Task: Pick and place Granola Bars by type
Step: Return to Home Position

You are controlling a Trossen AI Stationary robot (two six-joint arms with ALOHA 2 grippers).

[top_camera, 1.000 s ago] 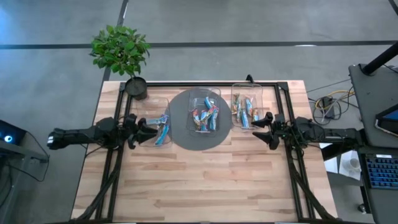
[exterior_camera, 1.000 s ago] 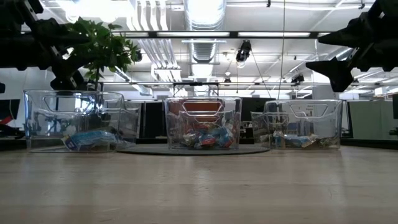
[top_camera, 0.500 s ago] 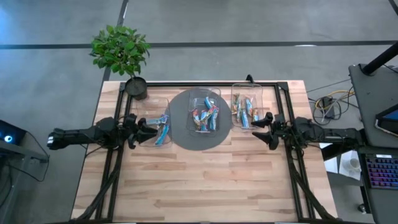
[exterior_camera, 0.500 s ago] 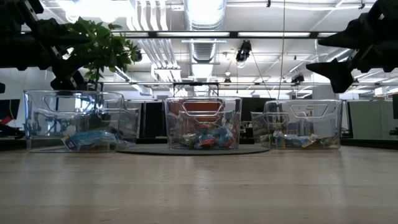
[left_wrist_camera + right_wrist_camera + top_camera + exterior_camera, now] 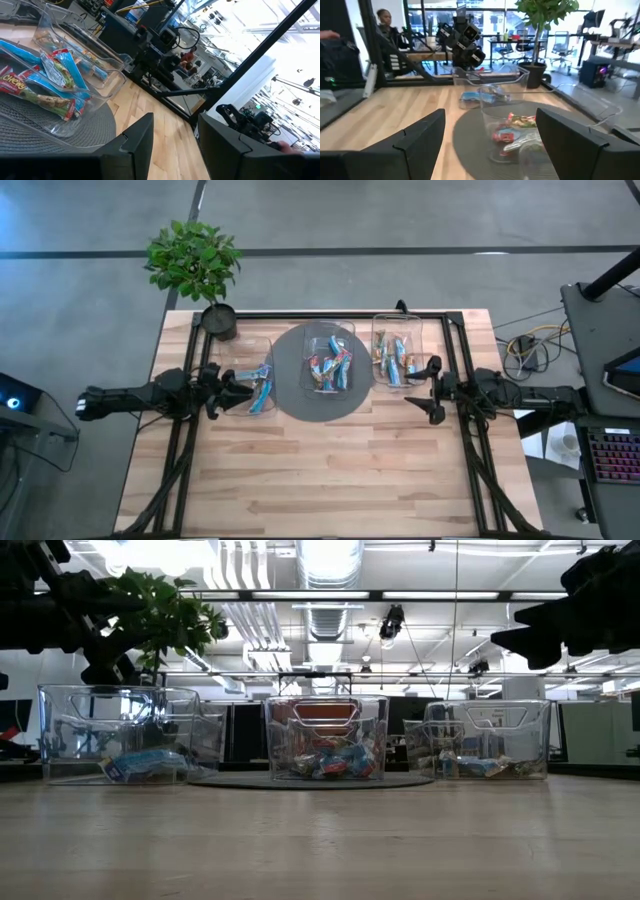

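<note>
While both hovered over table (image 5: 330, 480), left gripper (image 5: 243, 393) stood empty, fingers parted; right gripper (image 5: 420, 387) empty, spread wide. Granola bars (image 5: 329, 367) lay between grippers inside three clear bins (image 5: 490, 720).

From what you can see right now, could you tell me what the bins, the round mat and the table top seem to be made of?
The bins look like clear, glossy hard plastic: the bars show through their walls. The round mat looks matte dark grey, ribbed, perhaps woven vinyl or fabric. The table top looks like pale wood in jointed strips.
</note>
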